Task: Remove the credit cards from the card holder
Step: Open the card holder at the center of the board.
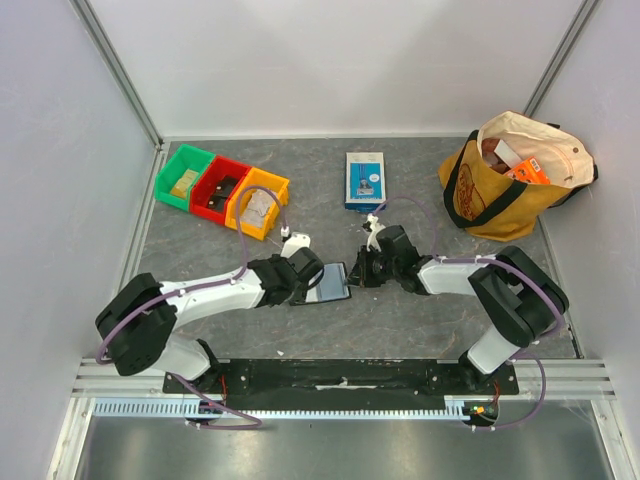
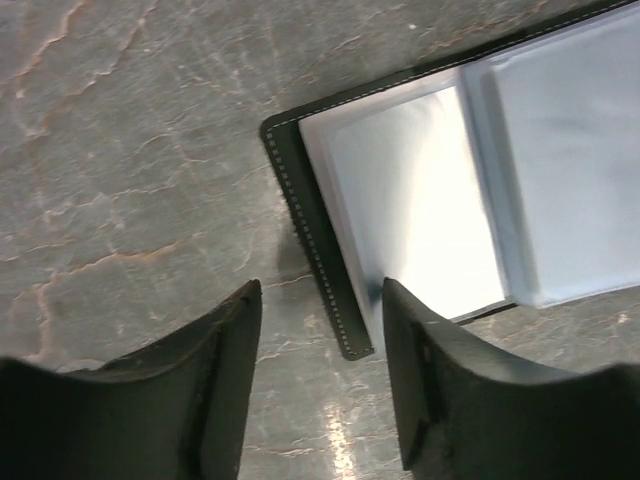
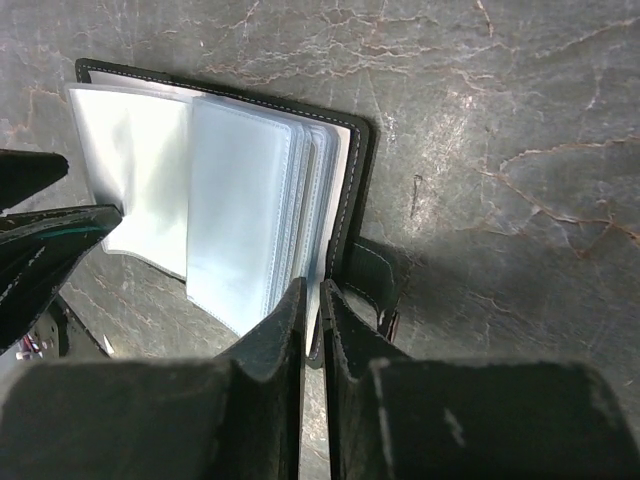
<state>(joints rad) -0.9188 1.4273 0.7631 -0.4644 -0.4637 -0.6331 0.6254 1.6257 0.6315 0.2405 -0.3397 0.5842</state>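
— At the right gripper (image 3: pixel 312 292): barely a slit between tips. At the left gripper (image 2: pixel 320 287): wide, empty.
— And the card holder (image 3: pixel 357 190)?
— Spread open just ahead of both; sleeves (image 3: pixel 240 200) edge-on in the right slit. Gripped? Cannot tell.
— Any credit cards?
— None visible.
— Risks dragging the holder or tearing plastic, pinching sleeve instead of card.

A laboratory robot cell is indicated: the grey tabletop (image 1: pixel 400 320) is enclosed by white wall panels (image 1: pixel 330 60) framed in aluminium profiles (image 1: pixel 120 72).
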